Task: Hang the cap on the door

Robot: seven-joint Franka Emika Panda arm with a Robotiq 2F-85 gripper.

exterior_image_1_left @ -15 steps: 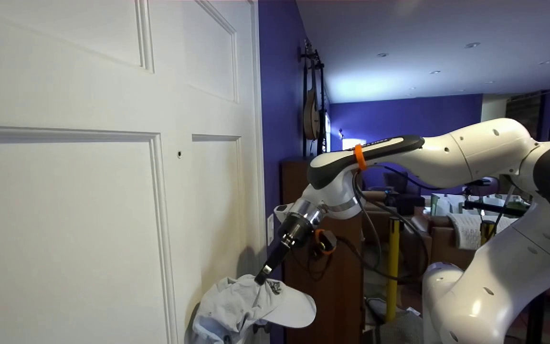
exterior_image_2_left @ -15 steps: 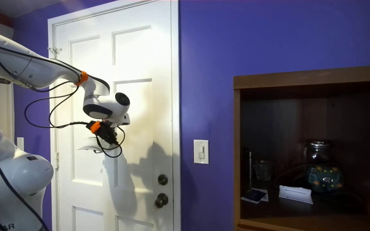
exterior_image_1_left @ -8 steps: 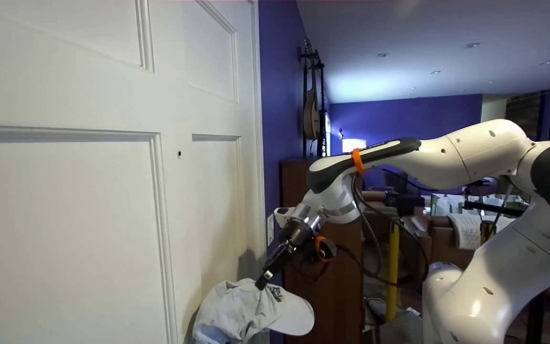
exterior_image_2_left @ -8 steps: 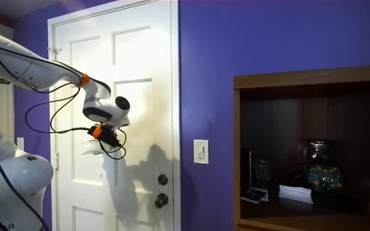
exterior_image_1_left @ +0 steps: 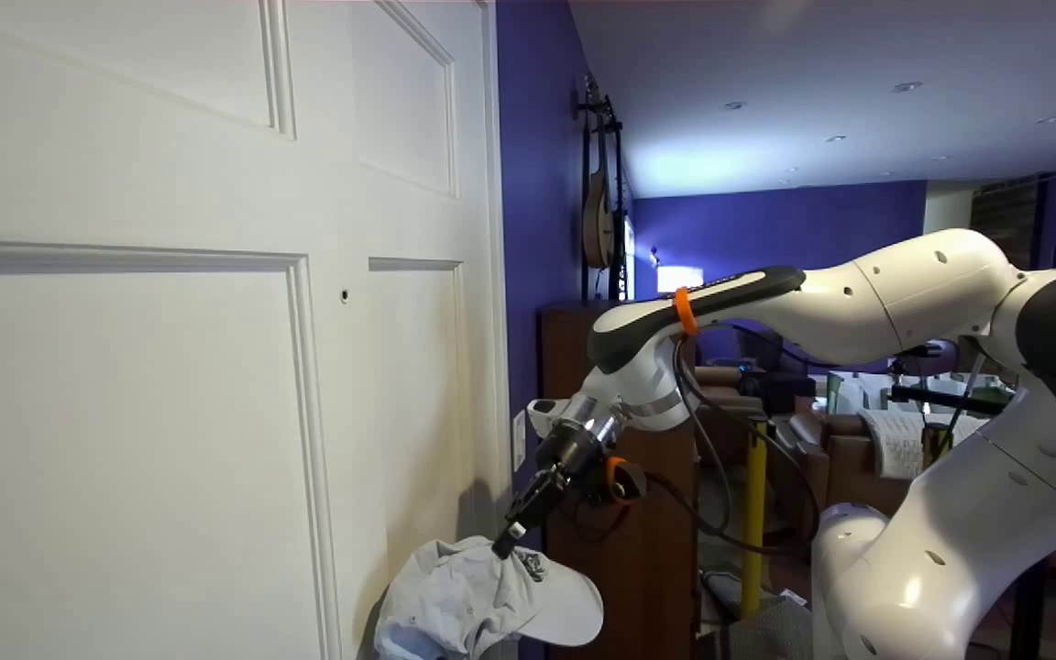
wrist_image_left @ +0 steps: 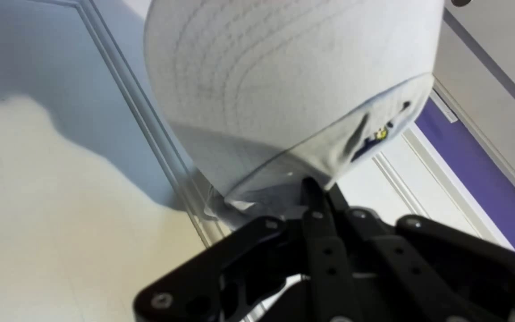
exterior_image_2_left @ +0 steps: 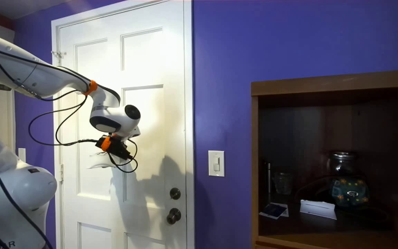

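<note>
Pinched at the front of its crown, the light grey-white cap (exterior_image_1_left: pixel 455 596) hangs from my gripper (exterior_image_1_left: pixel 504 545) beside the white door (exterior_image_1_left: pixel 125 440). Its brim points away from the door and sags. The fingers are shut on a fold of fabric. Looking from the wrist view, the brim (wrist_image_left: pixel 293 67) fills the upper middle, with a dark emblem on the crown, and the gripper (wrist_image_left: pixel 324 190) comes up from below. In an exterior view only part of the cap (exterior_image_2_left: pixel 101 161) shows behind the gripper. I cannot tell whether the cap touches the door.
A door knob (exterior_image_2_left: pixel 173 216) and a lock (exterior_image_2_left: pixel 174 193) sit low near the door's edge. A metal fitting (exterior_image_2_left: pixel 58 54) is at its upper far side. A light switch (exterior_image_2_left: pixel 216 163) and an open wooden cabinet (exterior_image_2_left: pixel 337 83) stand along the purple wall.
My gripper has come down a little, and the cap with it. The dark knob glimpsed under the brim a second ago is now hidden. The last half second shows hardly any movement.
</note>
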